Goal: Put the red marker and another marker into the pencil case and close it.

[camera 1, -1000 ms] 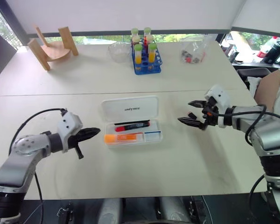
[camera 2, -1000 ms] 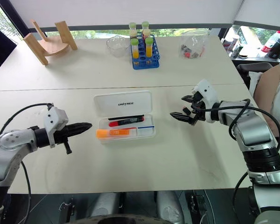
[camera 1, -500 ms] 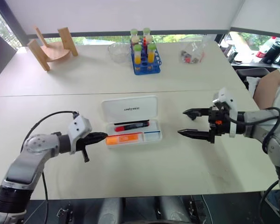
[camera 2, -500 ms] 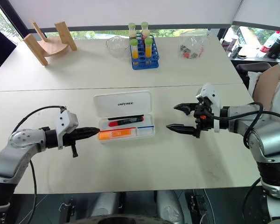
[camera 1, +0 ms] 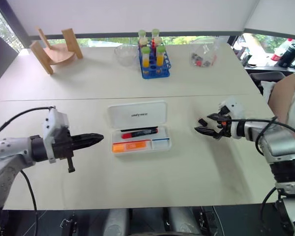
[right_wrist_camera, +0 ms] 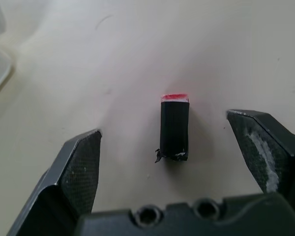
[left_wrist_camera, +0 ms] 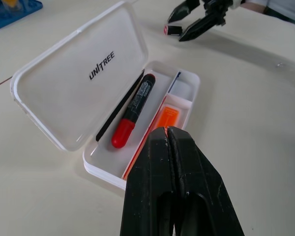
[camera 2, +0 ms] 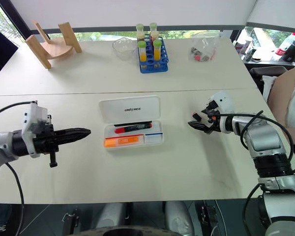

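The white pencil case [camera 1: 136, 114] lies open in the middle of the table, lid folded back. Inside it lie the red marker [camera 1: 139, 132] with its black end and, in front of it, the orange highlighter [camera 1: 132, 146]; the left wrist view shows both, red marker [left_wrist_camera: 132, 113] and highlighter [left_wrist_camera: 165, 119]. My left gripper [camera 1: 99, 138] is shut and empty, a short way left of the case, pointing at it. My right gripper [camera 1: 200, 127] is open, low over the table right of the case. A small black piece with a red end [right_wrist_camera: 174, 127] lies between its fingers, untouched.
At the back stand a blue rack of tubes [camera 1: 154, 61], a clear bowl [camera 1: 125, 54], a wooden stand [camera 1: 54, 49] and a clear plastic bag [camera 1: 202, 58]. A person [camera 1: 291, 96] sits at the right edge. A seam runs across the table behind the case.
My left gripper drew back leftward from the highlighter's end and rose, still shut. My right gripper sank to the table, its fingers now either side of the small black piece.
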